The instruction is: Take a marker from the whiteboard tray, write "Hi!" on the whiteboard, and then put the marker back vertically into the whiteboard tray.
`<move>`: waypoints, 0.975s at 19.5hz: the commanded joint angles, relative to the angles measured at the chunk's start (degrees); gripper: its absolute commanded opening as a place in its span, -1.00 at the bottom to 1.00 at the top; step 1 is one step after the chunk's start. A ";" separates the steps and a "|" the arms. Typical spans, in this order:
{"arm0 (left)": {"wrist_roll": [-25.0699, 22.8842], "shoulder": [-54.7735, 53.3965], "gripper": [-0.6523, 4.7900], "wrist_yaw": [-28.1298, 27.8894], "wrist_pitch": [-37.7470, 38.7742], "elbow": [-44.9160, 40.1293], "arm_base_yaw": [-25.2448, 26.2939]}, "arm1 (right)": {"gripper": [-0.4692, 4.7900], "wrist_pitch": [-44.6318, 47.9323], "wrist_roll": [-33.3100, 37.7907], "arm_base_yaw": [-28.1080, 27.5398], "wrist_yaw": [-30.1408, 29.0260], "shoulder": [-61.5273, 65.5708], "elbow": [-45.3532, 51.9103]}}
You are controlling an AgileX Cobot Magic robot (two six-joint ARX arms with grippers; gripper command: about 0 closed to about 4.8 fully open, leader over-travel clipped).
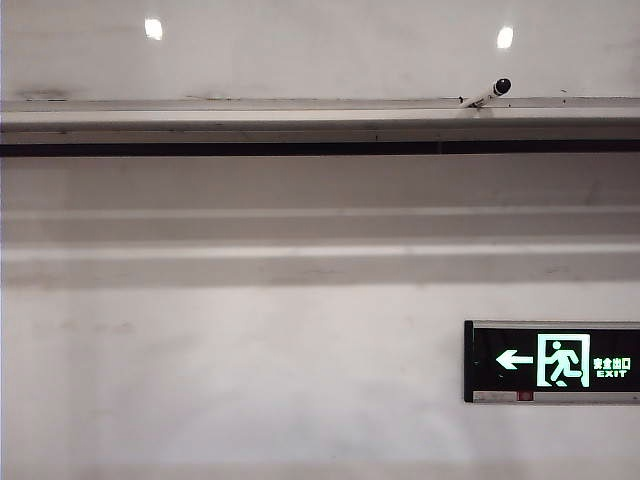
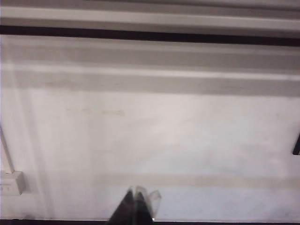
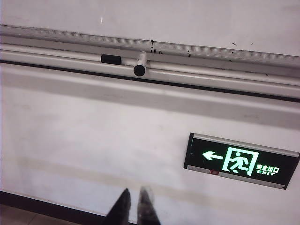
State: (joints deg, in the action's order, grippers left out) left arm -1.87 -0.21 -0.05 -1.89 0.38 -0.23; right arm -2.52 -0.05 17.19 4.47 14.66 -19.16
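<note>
So the marker (image 1: 489,95) sat in the whiteboard tray (image 1: 250,106) over on the right, leaning back against the whiteboard (image 1: 320,50) with its black cap up and poking out toward the room. Its long axis ran tilted, not flat along the ledge. The right gripper (image 3: 136,197) was well below it near the exit sign (image 3: 241,161), fingers nearly shut and holding nothing, but clearly the closer arm. The left gripper (image 2: 140,197) hung low too, fingers together and empty, marker nowhere in its view.

"EXIT", left arrow and running figure on the green-lit exit sign (image 1: 553,362).
</note>
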 commanded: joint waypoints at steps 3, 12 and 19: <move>-0.24 0.04 -0.78 0.09 -0.37 0.02 0.09 | -0.70 0.61 0.07 0.11 -0.15 -0.02 -0.11; -0.24 0.04 -0.78 0.09 -0.37 0.02 0.09 | -0.70 1.25 0.07 -8.28 0.07 -8.79 6.93; -0.24 0.04 -0.78 0.09 -0.13 0.02 0.09 | -0.70 3.50 0.09 -14.47 -0.59 -14.56 16.39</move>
State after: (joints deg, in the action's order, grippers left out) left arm -1.87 -0.23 -0.10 -1.76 0.36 -0.21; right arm -0.97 -0.03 2.66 4.29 0.19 -3.57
